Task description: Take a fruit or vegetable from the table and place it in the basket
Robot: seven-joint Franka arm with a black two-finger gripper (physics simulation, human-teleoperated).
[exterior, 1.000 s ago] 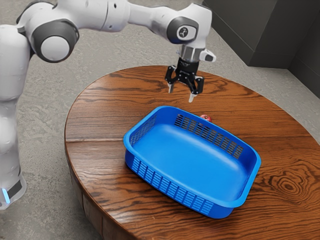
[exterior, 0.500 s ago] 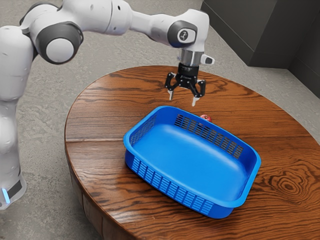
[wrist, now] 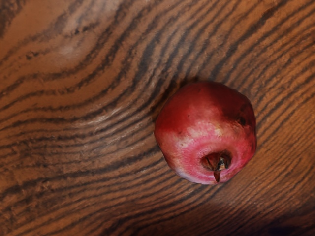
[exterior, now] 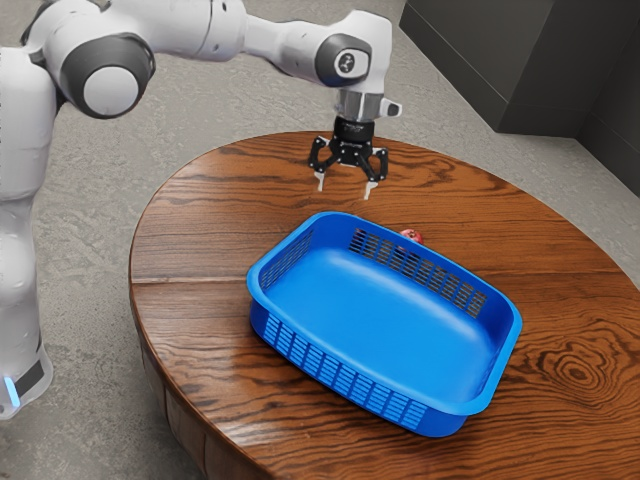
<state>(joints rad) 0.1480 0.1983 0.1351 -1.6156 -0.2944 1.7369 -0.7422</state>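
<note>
White and jointed, reaching in from the exterior view's left over the round wooden table (exterior: 190,240). Holding the black gripper (exterior: 344,190) above the wood, fingers spread apart, pointing down. Farther toward the exterior view's right, coming to the blue basket (exterior: 385,310), set open side up. Just past its far rim, glimpsing the red pomegranate (exterior: 412,236), partly hidden, lying on the table, crown showing in the wrist view.

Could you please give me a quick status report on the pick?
Gripper open, empty, above table. Red fruit on the table, beside the basket, not yet inside. Basket wall partly hides fruit in the exterior view.
</note>
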